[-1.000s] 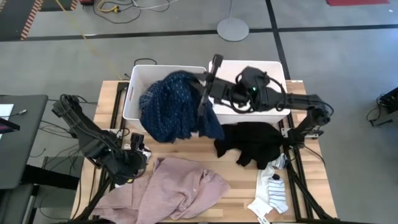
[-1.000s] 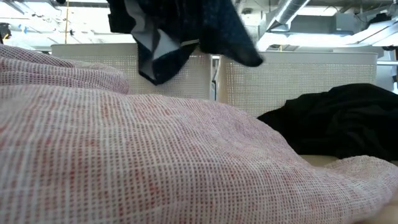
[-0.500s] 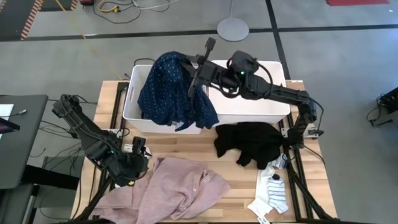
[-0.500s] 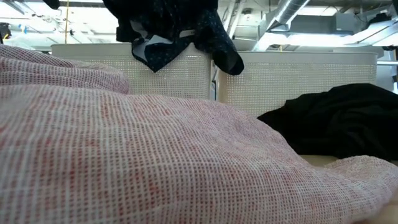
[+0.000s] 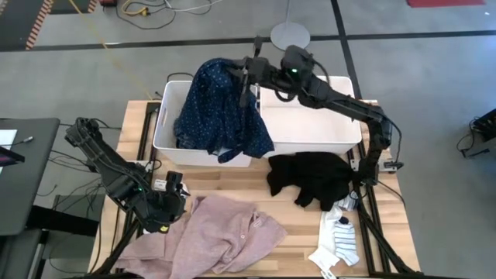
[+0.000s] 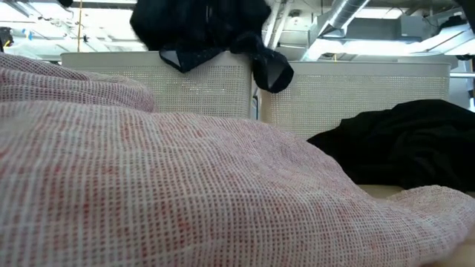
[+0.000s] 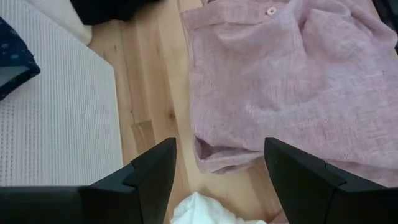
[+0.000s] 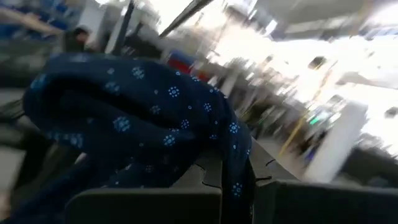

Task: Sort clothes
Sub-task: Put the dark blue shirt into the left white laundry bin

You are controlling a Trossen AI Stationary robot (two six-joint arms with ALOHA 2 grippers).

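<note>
- Right now my right gripper (image 5: pixel 249 71) is clamped on the navy dotted top (image 5: pixel 217 108), holding it up over the left bin (image 5: pixel 165 116) at the table's far edge.
- My left gripper (image 5: pixel 172 195) waits with jaws apart near the front-left corner, beside the pink shirt (image 5: pixel 225 236).
- The black garment (image 5: pixel 314 177) lies mid-table towards the right edge, the socks (image 5: pixel 339 240) by the front-right corner.
</note>
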